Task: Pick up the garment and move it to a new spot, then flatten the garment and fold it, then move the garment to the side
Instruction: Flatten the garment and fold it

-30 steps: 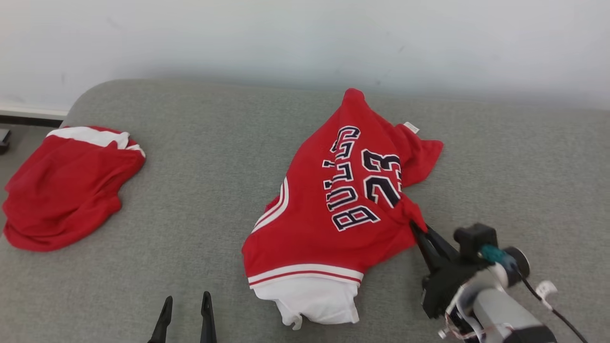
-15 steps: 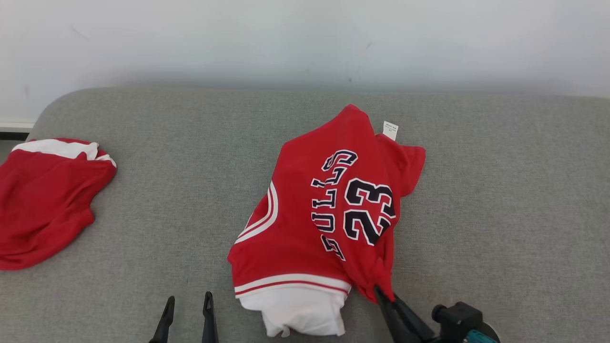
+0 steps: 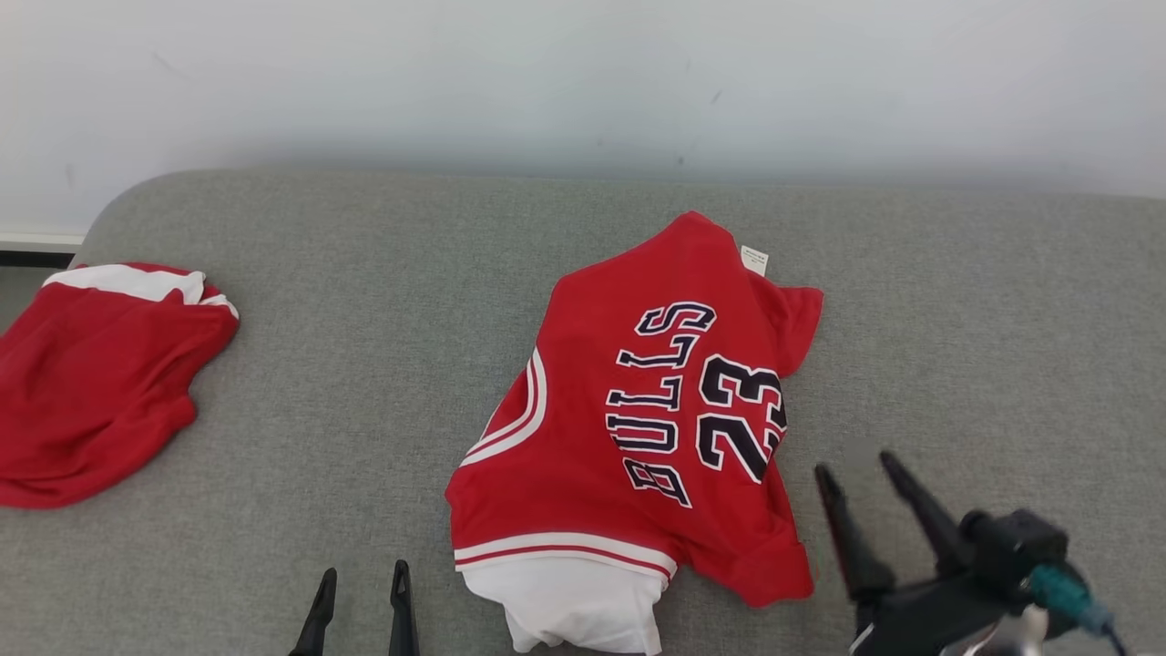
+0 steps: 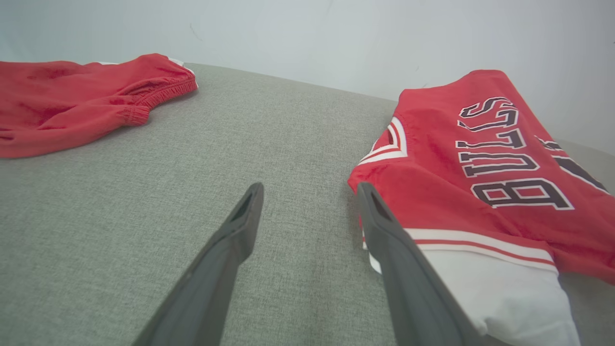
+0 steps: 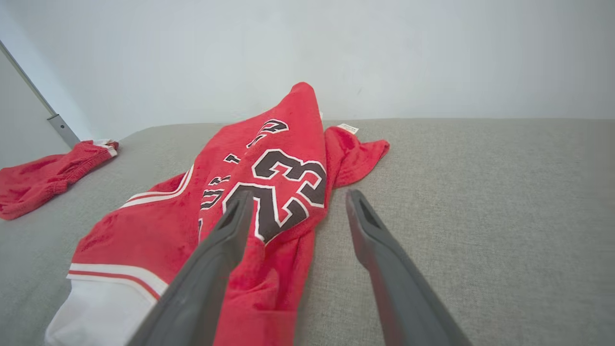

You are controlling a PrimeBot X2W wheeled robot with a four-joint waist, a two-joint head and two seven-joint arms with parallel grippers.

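I see the jersey lying crumpled. Left gripper and right gripper — jaws apart, both empty.

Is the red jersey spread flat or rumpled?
Rumpled. The jersey lies on the grey cushion with its right side bunched and folded over, and white cloth sticks out under its hem.

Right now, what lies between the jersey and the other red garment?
Bare grey cushion separates the jersey from the red garment, per the head view.
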